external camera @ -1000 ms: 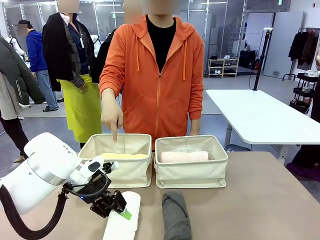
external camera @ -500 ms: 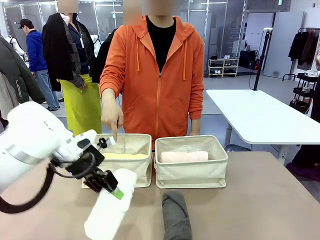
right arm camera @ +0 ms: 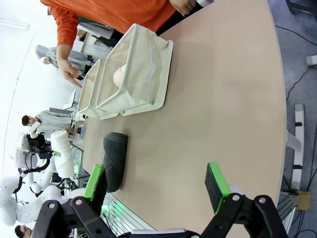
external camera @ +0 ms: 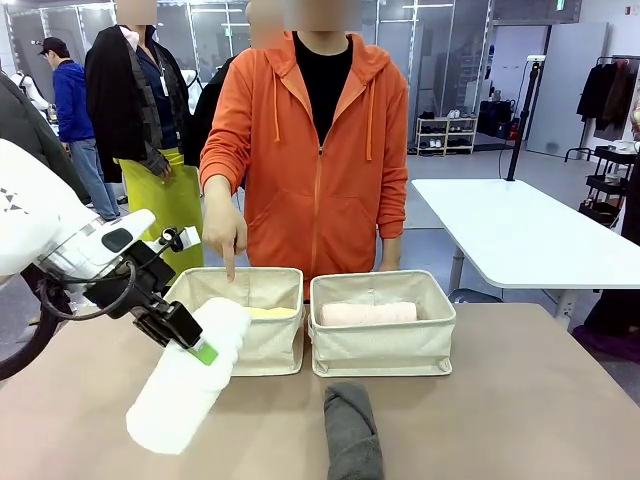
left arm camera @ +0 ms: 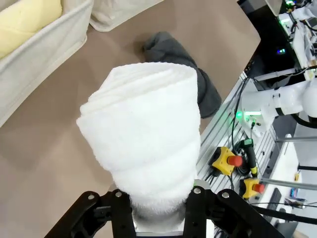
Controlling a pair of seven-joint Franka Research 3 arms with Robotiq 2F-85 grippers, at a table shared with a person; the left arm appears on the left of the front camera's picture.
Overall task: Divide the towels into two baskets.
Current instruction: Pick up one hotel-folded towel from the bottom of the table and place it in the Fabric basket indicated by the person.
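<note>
My left gripper [external camera: 193, 343] is shut on the white towel [external camera: 185, 385] and holds it tilted in the air, just left of the left basket [external camera: 262, 345]. From the left wrist, the white towel [left arm camera: 146, 144] is pinched at its near end by the gripper [left arm camera: 158, 213]. The yellow towel [external camera: 270, 312] lies in the left basket, and the pink towel [external camera: 368, 313] in the right basket [external camera: 385, 350]. On the table in front of the baskets lies the dark grey towel [external camera: 352, 435]. My right gripper [right arm camera: 156, 181] stands open above the table, the grey towel [right arm camera: 115, 158] to its left.
A person in an orange hoodie stands behind the baskets, one hand [external camera: 225, 235] pointing down into the left basket. The brown table [external camera: 520, 400] is bare on the right. Emergency-stop buttons [left arm camera: 228, 161] sit past the table's near edge. A white table [external camera: 520, 230] stands farther back.
My left gripper has lifted the white towel off the table and carried it up and to the left. The pointing hand has not moved.
</note>
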